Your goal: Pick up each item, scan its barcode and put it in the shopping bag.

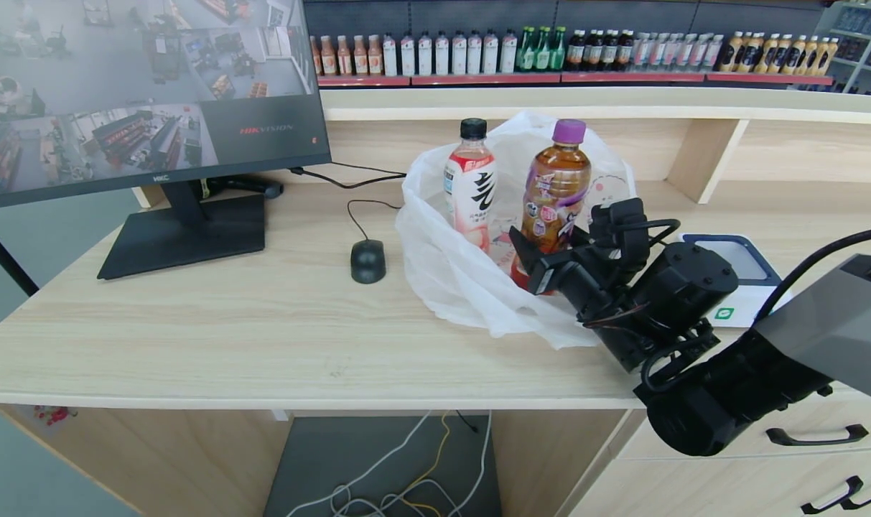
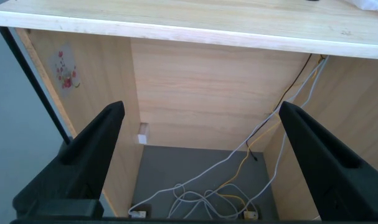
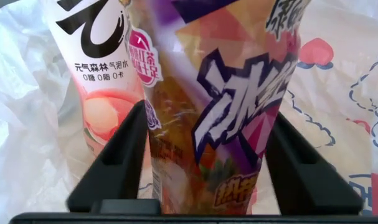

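A white shopping bag point(image 1: 449, 276) stands open on the wooden counter point(image 1: 212, 323). Two bottles stand upright in it. One is a pink-and-white bottle point(image 1: 470, 188) with a black cap. Beside it, to the right, is an amber tea bottle point(image 1: 559, 179) with a purple cap, leaning slightly. My right gripper point(image 1: 539, 266) is inside the bag mouth, opening around the tea bottle's lower part. In the right wrist view the tea bottle point(image 3: 226, 81) sits between the right gripper point(image 3: 208, 115) fingers, with the pink bottle point(image 3: 101, 74) and bag point(image 3: 344, 74) behind. My left gripper point(image 2: 201, 112) hangs open below the counter edge, holding nothing.
A white-and-blue scanner point(image 1: 737, 269) sits on the counter right of the bag, partly behind my right arm. A black mouse point(image 1: 368, 260) and a monitor point(image 1: 141, 93) stand to the left. Cables point(image 2: 226, 186) lie in the recess under the counter. Drawers point(image 1: 816, 434) are at lower right.
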